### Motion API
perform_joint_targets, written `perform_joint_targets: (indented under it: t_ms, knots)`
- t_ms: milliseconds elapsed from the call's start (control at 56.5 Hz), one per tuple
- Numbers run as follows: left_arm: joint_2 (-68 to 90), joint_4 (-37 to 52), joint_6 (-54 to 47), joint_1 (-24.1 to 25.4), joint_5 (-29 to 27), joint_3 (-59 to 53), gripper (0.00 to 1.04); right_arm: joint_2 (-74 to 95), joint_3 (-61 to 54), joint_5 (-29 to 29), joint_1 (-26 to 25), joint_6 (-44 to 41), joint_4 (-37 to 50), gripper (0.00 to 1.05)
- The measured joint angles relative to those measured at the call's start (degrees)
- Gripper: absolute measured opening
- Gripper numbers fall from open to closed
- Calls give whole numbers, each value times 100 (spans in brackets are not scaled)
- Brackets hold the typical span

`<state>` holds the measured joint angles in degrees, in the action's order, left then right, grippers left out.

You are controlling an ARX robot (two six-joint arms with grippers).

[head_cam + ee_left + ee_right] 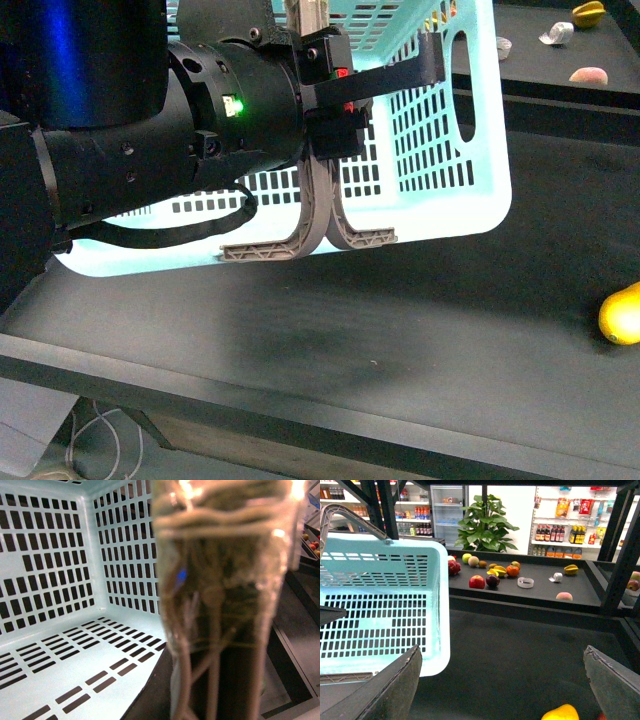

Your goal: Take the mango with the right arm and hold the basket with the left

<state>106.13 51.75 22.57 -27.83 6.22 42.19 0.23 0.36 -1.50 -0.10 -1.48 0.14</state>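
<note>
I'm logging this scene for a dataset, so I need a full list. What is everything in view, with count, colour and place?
basket: one, light turquoise, tilted over the table's left part.
handles: two, grey-brown, clamped together in the left pincer.
mango: one, yellow, on the table at far right.
table: one, black, in front.
mixed fruit: roughly ten, red, yellow, orange, green, on the back shelf.
peach: one, pink-yellow, back shelf, apart from the rest.
white ring: one, white, back shelf.
plant: one, green, behind the shelf.
left arm: one, black, front left.
left pincer: one, black, shut on the handles.
right pincer: one, dark grey, open, empty.
</note>
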Motion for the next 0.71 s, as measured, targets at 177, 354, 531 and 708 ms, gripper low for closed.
perform_joint_targets:
  t_ms: [177,354,531,708]
  knots:
    - [-13,7,-153,-55,221,11,5,0,0,-2,0,0,0,96]
    - [-13,7,-157,-96,627,35,5,0,0,-2,0,0,0,96]
    - [-13,15,-151,-114,791,72,5,0,0,-2,0,0,0,96]
    - [-13,-7,-157,-111,791,144,5,0,0,-2,0,0,0,96]
